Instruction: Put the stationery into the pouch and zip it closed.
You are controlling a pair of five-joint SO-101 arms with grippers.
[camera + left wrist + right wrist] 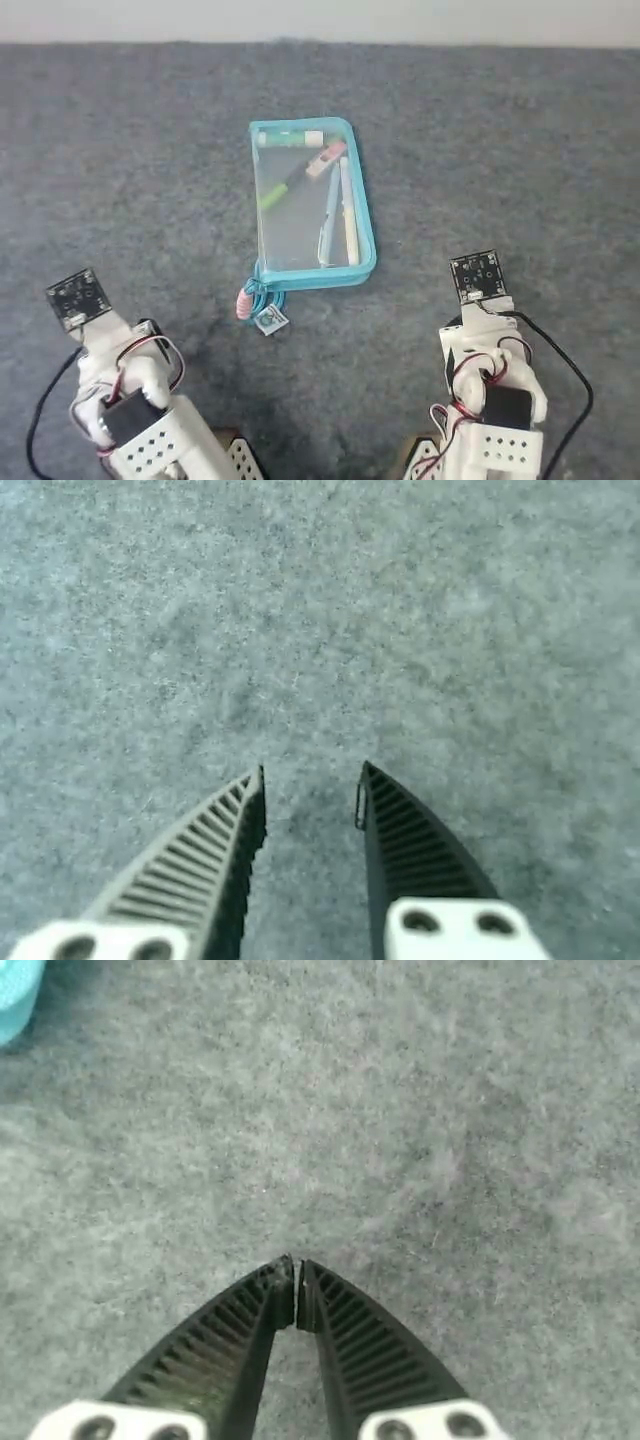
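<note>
Pouch: the teal-edged clear pouch (318, 277) lies flat on the grey worktop (500, 150), ahead of and between the two arms. A corner of it (15, 995) is seen in the right wrist view.
Stationery: a green marker (288, 138), a pink piece (326, 158), a green highlighter (275, 193), a blue pen (330, 210) and a pale pen (349, 220) are all seen inside the pouch. Nothing loose is seen beside it.
Zip pull: a looped cord (250, 298) with a small tag (271, 320) hangs off the pouch corner nearest the left arm. Whether the zip is run fully home cannot be told from above.
Left hand: the left hand (312, 770) is held over bare worktop, well apart from the pouch, its fingers a little apart and holding nothing.
Right hand: the right hand (297, 1265) is held over bare worktop near the pouch, its fingers together on nothing.
Step in hand: the filling is judged done; only the zip is left to be checked or finished.
How it is done well: if a gap is found, the far end of the pouch is best pinned flat by the right hand, while the cord is taken close to the slider and drawn along the edge, not upward.
Risk: a light pouch is likely to be dragged across the worktop if it is pulled without being pinned.
</note>
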